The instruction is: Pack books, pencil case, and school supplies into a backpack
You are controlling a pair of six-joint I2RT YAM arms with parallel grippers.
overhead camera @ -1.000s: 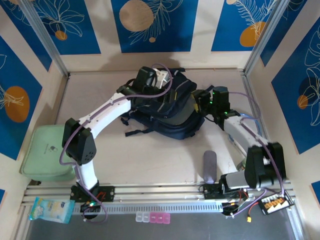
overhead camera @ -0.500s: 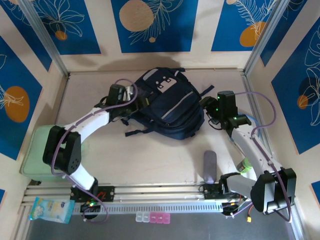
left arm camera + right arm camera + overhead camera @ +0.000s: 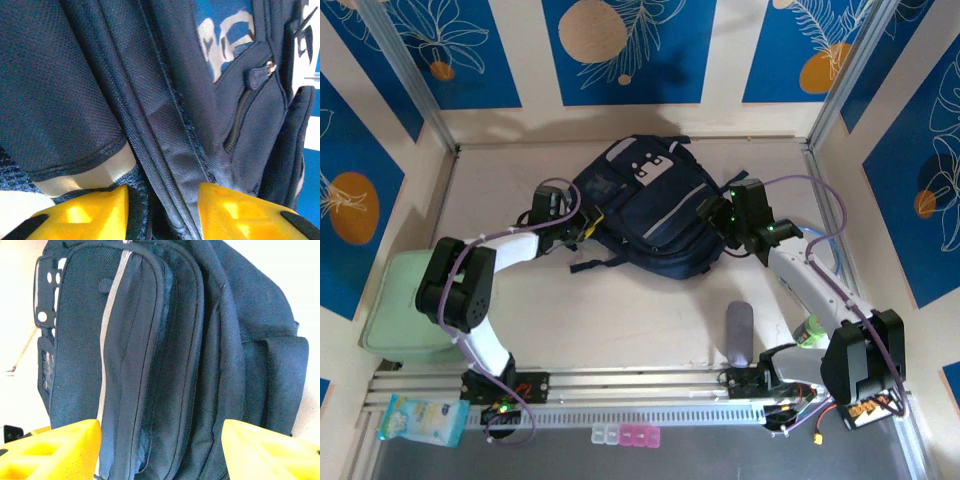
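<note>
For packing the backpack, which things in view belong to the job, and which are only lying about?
Belong to the job: backpack; grey pencil case.
Lying about: pale-green box; blue-and-white packet; small pink-and-white box.

Both arms reach forward and inward; right end effector (image 3: 160, 440) gapes wide, left end effector (image 3: 162, 200) narrower

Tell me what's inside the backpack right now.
The inside is hidden: the backpack lies front up, its compartments looking closed, so the fabric covers any contents. The grey pencil case lies outside it on the table.
</note>
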